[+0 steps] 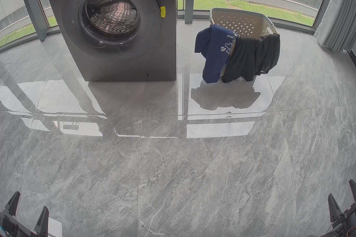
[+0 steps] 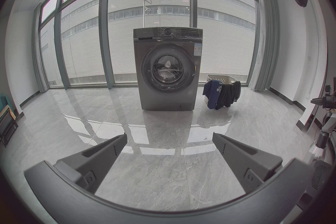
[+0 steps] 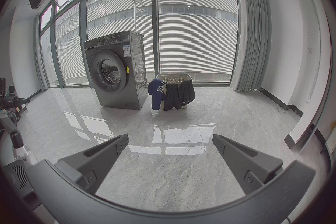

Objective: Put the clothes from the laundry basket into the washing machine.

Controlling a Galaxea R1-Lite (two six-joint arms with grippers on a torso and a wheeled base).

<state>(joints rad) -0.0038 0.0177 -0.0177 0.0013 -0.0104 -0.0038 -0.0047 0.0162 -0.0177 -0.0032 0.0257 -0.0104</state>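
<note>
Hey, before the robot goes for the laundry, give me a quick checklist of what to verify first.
1. Open, empty left gripper: ok.
2. Open, empty right gripper: ok.
3. Open door on the washing machine: not ok, it looks shut.
4. Clothes easy to grab: ok, the blue shirt and black garment hang over the laundry basket rim.
5. Basket within reach: not ok, both grippers are far back from it.
6. More clothes inside the basket: cannot tell.

1. Left gripper (image 2: 168, 137): dark grey, two wedge-shaped fingers (image 2: 94, 158) with ribbed inner faces.
2. Right gripper (image 3: 169, 137): same wedges, round screw recess near each base.
3. From the head, black pointed tips (image 1: 43, 212) at 7 and 5 o'clock.
</note>
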